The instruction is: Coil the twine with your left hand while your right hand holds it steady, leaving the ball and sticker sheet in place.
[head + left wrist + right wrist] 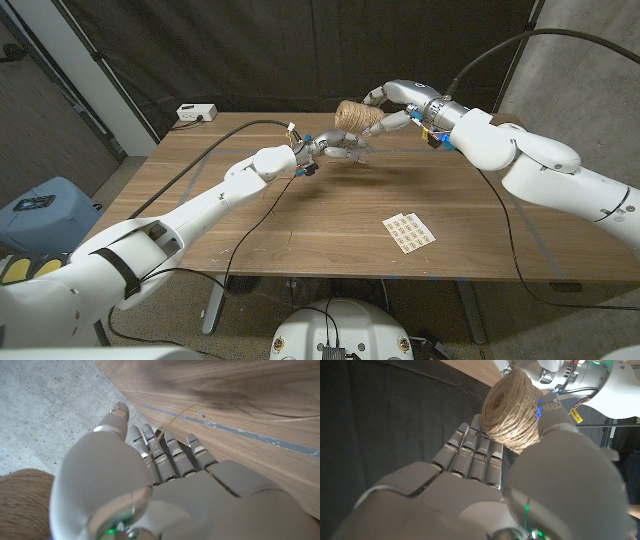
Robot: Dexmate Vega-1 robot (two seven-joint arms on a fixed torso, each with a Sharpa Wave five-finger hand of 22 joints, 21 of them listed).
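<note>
The ball of tan twine [352, 115] is lifted above the far middle of the wooden table [300, 230]. My right hand [400, 100] grips it between thumb and fingers [475, 455]; the ball [512, 407] shows close up in the right wrist view. My left hand [335, 148] hovers just below and in front of the ball. A thin strand of twine [172, 420] runs over the table and in between the left hand's fingers [165, 452], and the ball [20, 502] sits beside that hand. The white sticker sheet [409, 231] lies flat on the table at the near right.
A white box [196, 113] with a cable sits at the table's far left corner. A black cable [250, 225] trails over the table under my left arm. A blue box [40, 205] stands to the left of the table, and a black curtain hangs behind it.
</note>
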